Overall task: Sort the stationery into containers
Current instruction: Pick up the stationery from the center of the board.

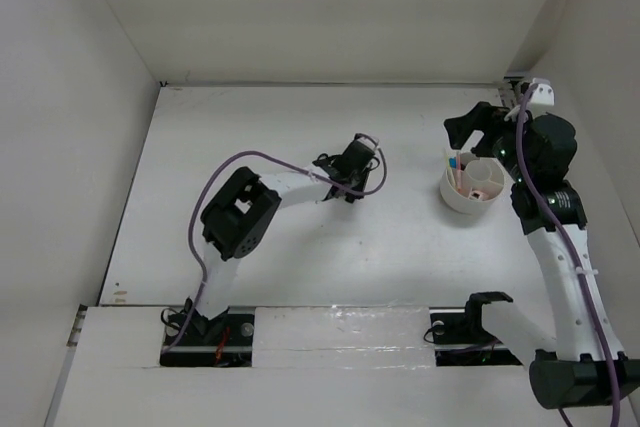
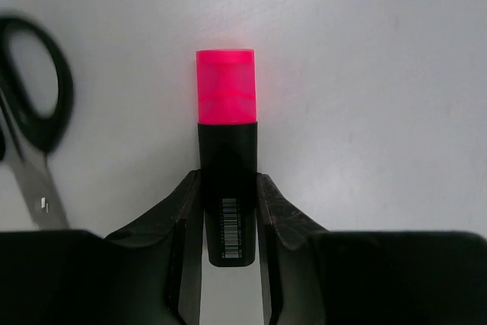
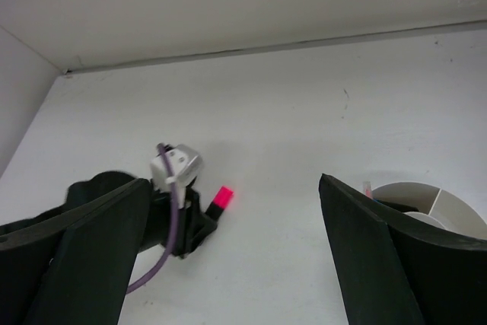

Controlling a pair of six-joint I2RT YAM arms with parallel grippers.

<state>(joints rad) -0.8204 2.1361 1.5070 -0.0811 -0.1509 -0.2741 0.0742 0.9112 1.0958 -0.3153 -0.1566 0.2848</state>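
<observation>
Marker (image 2: 227,150), black body, pink-red cap (image 2: 226,86): clamped at mid-body between the fingers (image 2: 186,211) of the left gripper (image 2: 227,182). Cap end pointing out past the fingertips, butt end back between the pads, barcode label facing the wrist camera. Cannot tell whether resting on the table (image 1: 300,257) or held just above it. From the right wrist, visible only as a pink spot at the tip of the left gripper, low over the white surface, roughly mid-table.

Scissors (image 2: 30,112): flat on the table just left of the marker in the left wrist view. One black handle loop and a length of steel blade in frame, blurred. Apart from the gripper fingers.

Tub (image 1: 472,205), round, white, low, with inner dividers: on the right side of the table, well apart from the left gripper. Already inside: a blue-tipped piece (image 1: 452,159) standing at the left wall and a pink piece (image 1: 478,190) nearer the middle. Exact compartments too small to read.

Right gripper (image 1: 480,132): held high above the table, pointing nearly level, fingers (image 3: 84,249) spread wide, nothing between them. In the right wrist view, tub rim and one divider showing beside the right-hand finger, the rest hidden behind it.
</observation>
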